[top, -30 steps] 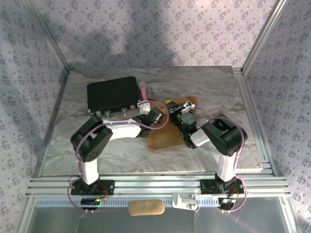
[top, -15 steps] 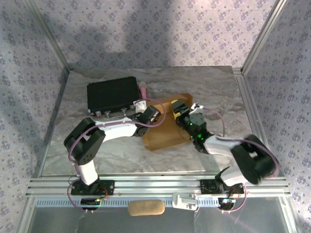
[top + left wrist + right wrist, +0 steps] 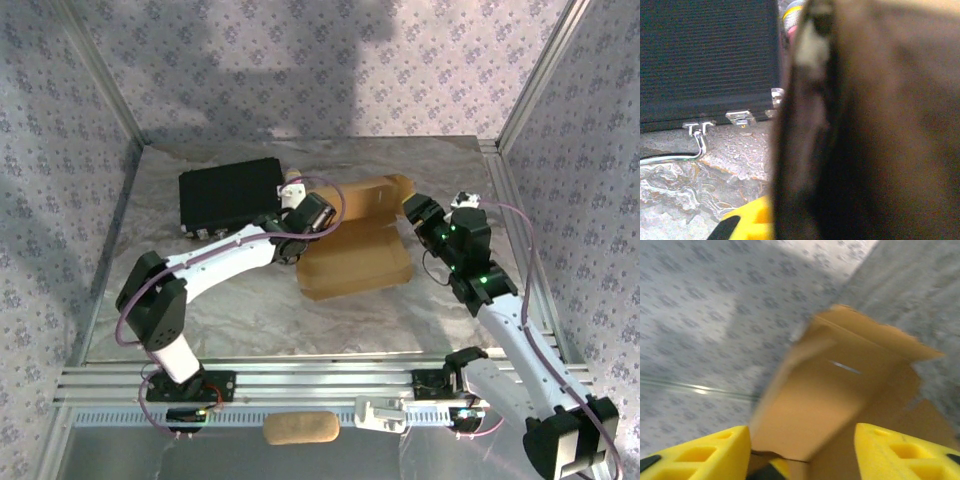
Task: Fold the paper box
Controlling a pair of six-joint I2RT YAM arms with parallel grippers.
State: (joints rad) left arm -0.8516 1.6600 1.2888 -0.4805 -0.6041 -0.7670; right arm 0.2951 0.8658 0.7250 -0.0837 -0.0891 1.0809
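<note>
Since a second ago my right arm has swung off the plain tan-brown cardboard paper box [image 3: 358,255] and stretched out to the right. My right gripper [image 3: 416,211] now sits just off the box's rear right corner instead of lying over it. My left arm has straightened too. With the arm gone, the box shows nearly whole in the middle of the grey marbled table [image 3: 200,300], its rear flap raised.

From above, my left gripper [image 3: 303,215] is at the box's left rear edge. Its own wrist camera shows blurred brown cardboard pressed close and one yellow finger [image 3: 747,222]. The jaws are pressed together; I cannot tell whether cardboard is pinched between them. My right wrist camera shows my yellow fingers [image 3: 705,450] spread apart with the tan flap standing just beyond them.

The black rectangular latched case [image 3: 230,192] lies just left of my left gripper, with the pink microphone [image 3: 292,179] at its right end. A tan oblong lump [image 3: 300,429] rests below the near rail.
</note>
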